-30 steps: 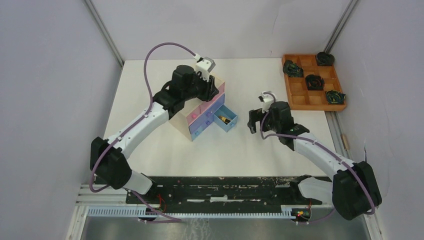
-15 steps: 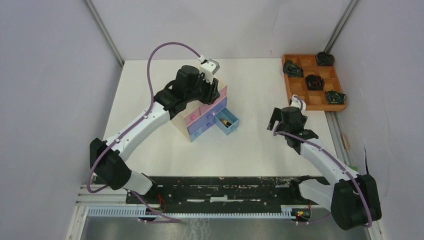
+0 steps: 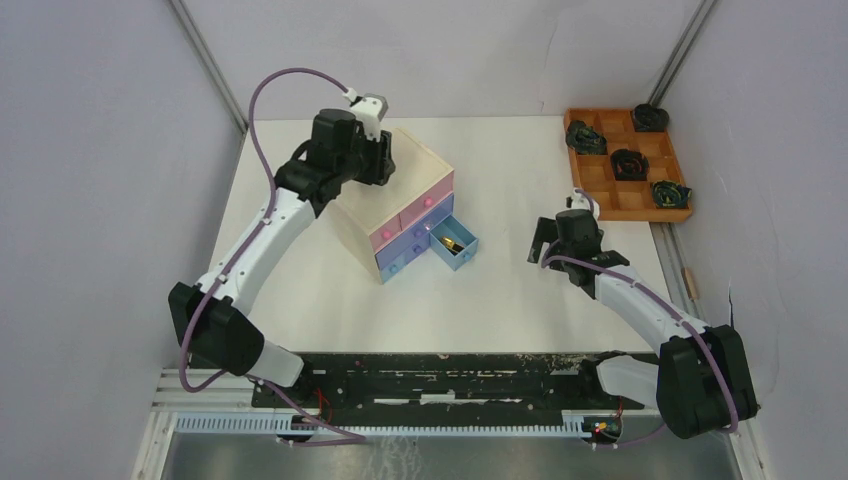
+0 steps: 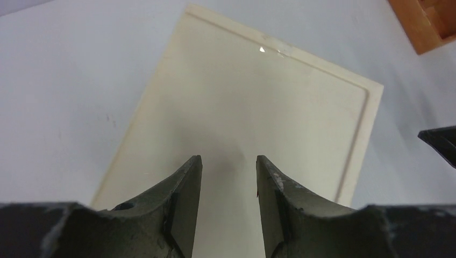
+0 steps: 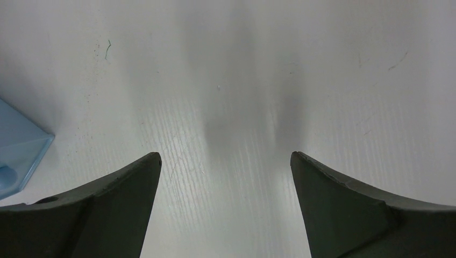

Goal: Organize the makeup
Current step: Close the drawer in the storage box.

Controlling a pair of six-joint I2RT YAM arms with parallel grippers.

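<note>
Left gripper is only partway open. There's a narrow gap between the two fingers and nothing in it; you can see straight through to the cream top of the wooden chest. It hangs over the chest's top panel, toward the end nearest the worktop's far left corner. Can't tell if the tips actually touch the panel, looks like they're just above it.

Right gripper is spread wide and holding nothing, just bare white worktop under it. From its wrist cam the corner of the blue drawer pokes in at the left edge, so it's near but not touching.

The only makeup I can spot is a small gold-and-dark bit lying inside that pulled-out blue drawer, the bottom one on the chest's right-hand end. Too small to say which item it is. It sits between the two grippers, nearer the right one, and well apart from the left jaws, which are up on the opposite end of the chest.

Room-wise: lots of open worktop along the near edge and between the drawer and the right arm. The orange-brown grid tray with the dark coiled objects sits in the far right corner, just beyond the right gripper. The chest stands angled, left of the middle of the worktop, with free space on every side.
</note>
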